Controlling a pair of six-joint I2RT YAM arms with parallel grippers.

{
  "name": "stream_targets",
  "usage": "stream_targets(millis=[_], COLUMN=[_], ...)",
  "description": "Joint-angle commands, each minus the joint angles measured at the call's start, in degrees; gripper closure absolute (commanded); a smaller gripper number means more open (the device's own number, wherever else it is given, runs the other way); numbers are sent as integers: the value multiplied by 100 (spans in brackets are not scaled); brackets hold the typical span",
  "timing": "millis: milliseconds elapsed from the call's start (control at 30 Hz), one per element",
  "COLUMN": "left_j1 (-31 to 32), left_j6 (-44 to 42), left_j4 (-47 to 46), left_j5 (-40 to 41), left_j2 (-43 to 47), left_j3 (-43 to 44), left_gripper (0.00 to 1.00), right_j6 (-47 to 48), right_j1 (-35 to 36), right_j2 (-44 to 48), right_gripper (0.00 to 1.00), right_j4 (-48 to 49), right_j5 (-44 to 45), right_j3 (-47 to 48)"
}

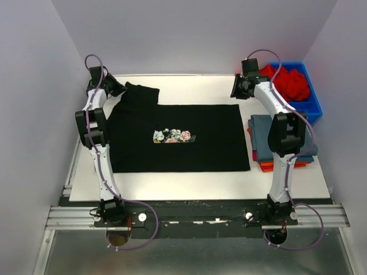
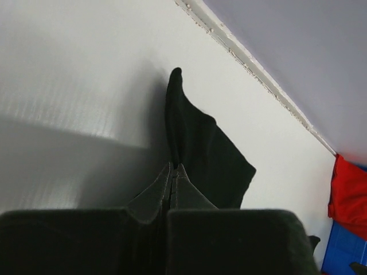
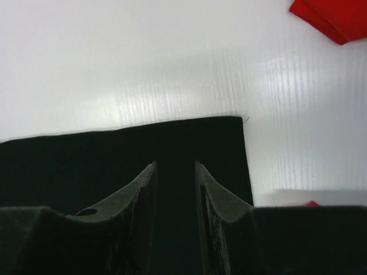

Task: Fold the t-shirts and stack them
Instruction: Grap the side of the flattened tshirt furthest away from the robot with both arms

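The black t-shirt (image 1: 178, 137) lies spread flat on the white table, its small flower print (image 1: 172, 136) facing up. My left gripper (image 1: 117, 89) is at the shirt's far left corner. Its jaws are shut on the black sleeve (image 2: 200, 149), which runs out from between the fingertips in the left wrist view, where the gripper (image 2: 174, 166) shows closed. My right gripper (image 1: 236, 90) is above the shirt's far right corner (image 3: 229, 132), open and empty, in the right wrist view (image 3: 175, 165). A folded stack (image 1: 281, 140) with a slate-blue tee on top of orange and red ones lies at the right.
A blue plastic bin (image 1: 312, 106) holding bright red cloth (image 1: 289, 83) stands at the far right corner. The red cloth also shows in the left wrist view (image 2: 347, 189) and the right wrist view (image 3: 330, 17). Grey walls enclose the table on three sides.
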State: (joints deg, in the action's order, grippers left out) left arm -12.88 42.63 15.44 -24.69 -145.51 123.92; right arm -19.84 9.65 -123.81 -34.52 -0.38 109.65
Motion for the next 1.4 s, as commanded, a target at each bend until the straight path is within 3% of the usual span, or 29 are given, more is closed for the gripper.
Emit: stream_targets(millis=[0,367,700,900,1367], left_j1=[137,295,295,304,304], left_j6=[-159,-273,-361,-396,-431], left_j4=[-349,-357,-209,-147,-164], left_j5=[52,262,412,421,421], left_j2=[383,454,533,550,550], left_j3=[-201,-245,-254,-263,-298], left_gripper=[100,100,100,100,100], right_j6=[217,296,252,165,-12], right_j1=[-95,-148,-227,-270,-394], right_j2=[-354,-1101,-1699,-1927,-2252], right_gripper=[60,59,59,43,43], right_j4=[-582,-977,-1364,-1680,-1891], right_j5=[592,908,663,618,188], right_j3=[356,1164,1920,2210,2543])
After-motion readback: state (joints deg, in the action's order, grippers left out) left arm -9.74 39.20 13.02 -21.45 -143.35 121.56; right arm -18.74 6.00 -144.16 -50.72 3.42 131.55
